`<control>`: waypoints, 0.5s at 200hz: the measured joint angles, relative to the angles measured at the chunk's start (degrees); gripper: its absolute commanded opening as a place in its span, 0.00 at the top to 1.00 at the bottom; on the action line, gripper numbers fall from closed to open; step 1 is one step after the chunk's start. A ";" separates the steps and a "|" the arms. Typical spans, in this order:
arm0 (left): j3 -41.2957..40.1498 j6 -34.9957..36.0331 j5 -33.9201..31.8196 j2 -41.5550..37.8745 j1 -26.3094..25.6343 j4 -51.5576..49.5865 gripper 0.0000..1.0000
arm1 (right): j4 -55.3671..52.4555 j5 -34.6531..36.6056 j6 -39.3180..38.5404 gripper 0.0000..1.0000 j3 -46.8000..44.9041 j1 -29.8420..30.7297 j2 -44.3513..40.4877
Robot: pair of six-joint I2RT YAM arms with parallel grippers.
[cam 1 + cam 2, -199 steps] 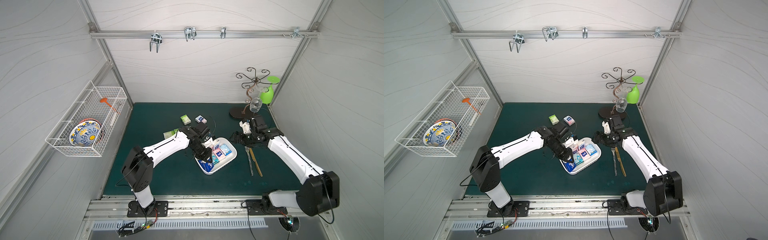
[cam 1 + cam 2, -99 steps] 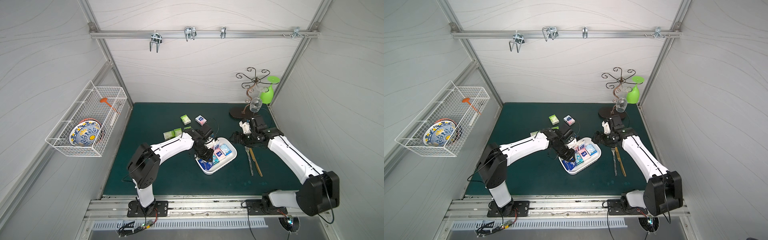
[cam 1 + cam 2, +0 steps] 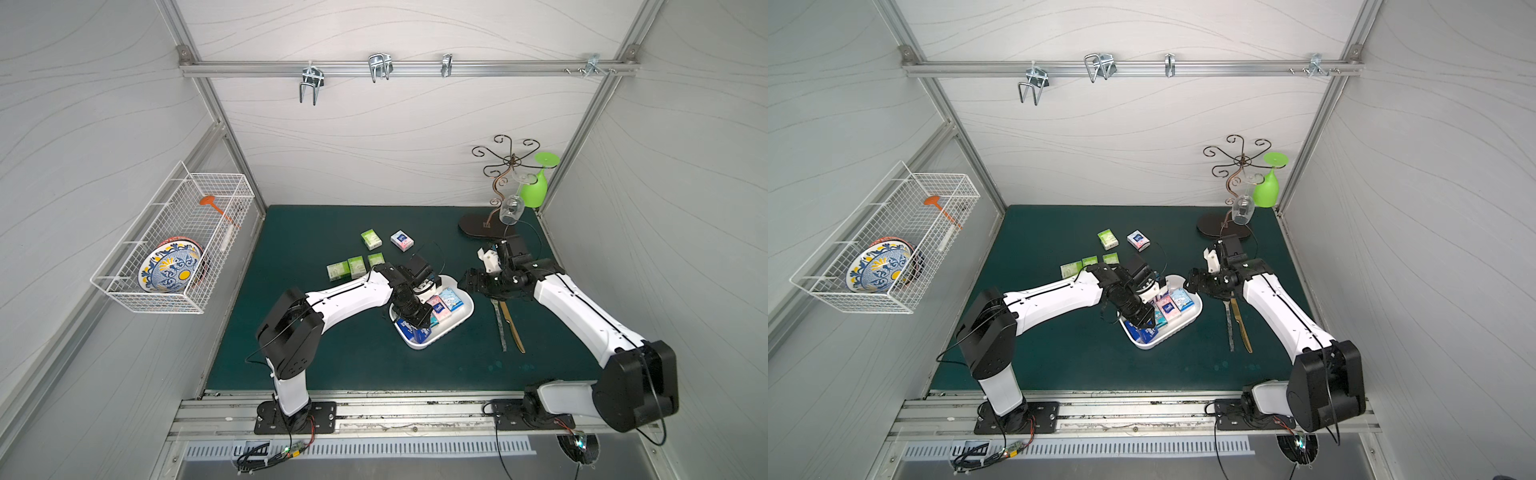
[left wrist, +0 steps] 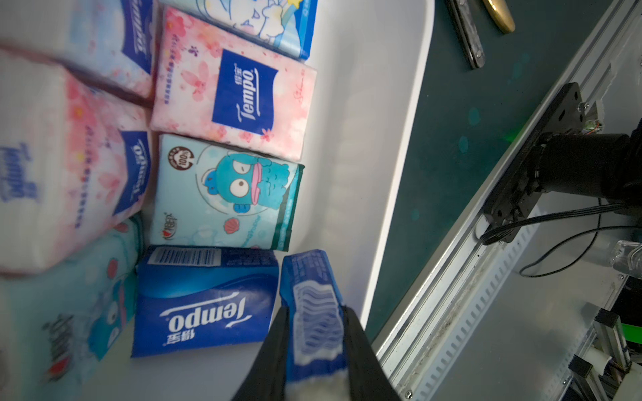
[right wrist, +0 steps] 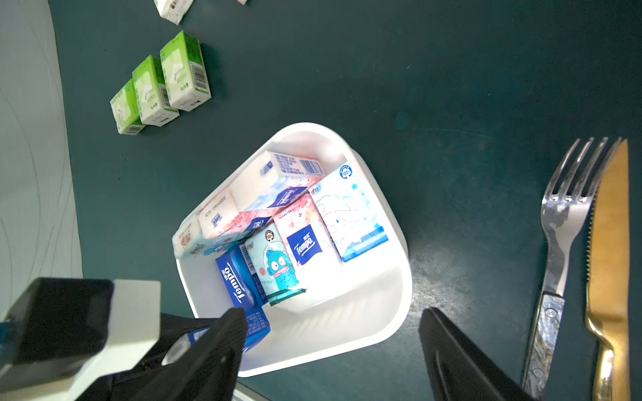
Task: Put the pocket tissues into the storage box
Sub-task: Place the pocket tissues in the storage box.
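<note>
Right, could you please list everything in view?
storage box: one, white, mat centre
packets in box: about seven, pink, teal, blue
green packets: four, mat behind box
pink packet: one, mat behind box
fork: one, silver, right of box
knife: one, gold, beside fork
glass stand: one, dark, back right corner
glasses: two, clear and green, on stand
wire basket: one, white, left wall
bowls: at least two, stacked, top one blue-yellow, in basket
brush: one, orange, in basket
hooks: four, metal, back rail
left gripper: over box, shut on dark blue packet
right gripper: open, beside box

White storage box, dark green mat.
Pink packet bears blossom print; pale blue packet a cartoon creature; dark blue packet white waves; green packets white panels.
</note>
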 measured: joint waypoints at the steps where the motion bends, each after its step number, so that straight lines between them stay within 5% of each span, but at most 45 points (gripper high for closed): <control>1: 0.00 0.00 0.00 0.02 0.02 0.00 0.82 | 0.00 0.00 0.00 0.16 -0.02 0.00 0.00; 52: 0.00 0.96 -1.64 0.39 2.38 -0.72 0.37 | 0.02 0.00 0.00 0.16 -0.20 0.00 0.00; 100: 0.50 1.25 -5.09 -2.62 5.03 -3.45 0.27 | 0.04 0.09 0.00 0.16 -0.20 0.90 0.00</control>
